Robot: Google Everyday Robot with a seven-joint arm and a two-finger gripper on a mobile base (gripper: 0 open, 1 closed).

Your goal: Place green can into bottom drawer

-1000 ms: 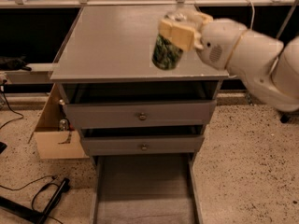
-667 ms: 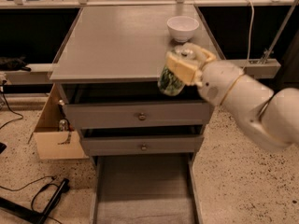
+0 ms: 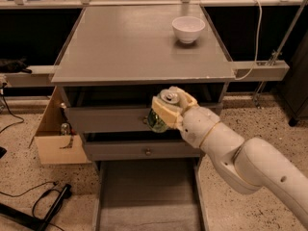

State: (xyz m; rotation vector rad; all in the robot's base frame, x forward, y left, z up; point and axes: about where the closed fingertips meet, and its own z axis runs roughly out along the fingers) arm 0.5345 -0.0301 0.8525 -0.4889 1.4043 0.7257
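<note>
Clamping the green can [image 3: 159,118], the gripper [image 3: 169,109] hangs above the bottom drawer [image 3: 147,196].

We see a white bowl [image 3: 187,29] standing upright on the grey bench [image 3: 130,47], near its back right corner. Under the front edge are three grey drawers; the middle drawer [image 3: 120,150] shows a round knob [image 3: 147,152]. The gripper [image 3: 166,112] is just in front of the upper drawer [image 3: 103,119]. Below the left edge stands an open cardboard box [image 3: 53,146], with black cables [image 3: 43,208] on the speckled floor [image 3: 24,177] near it.
</note>
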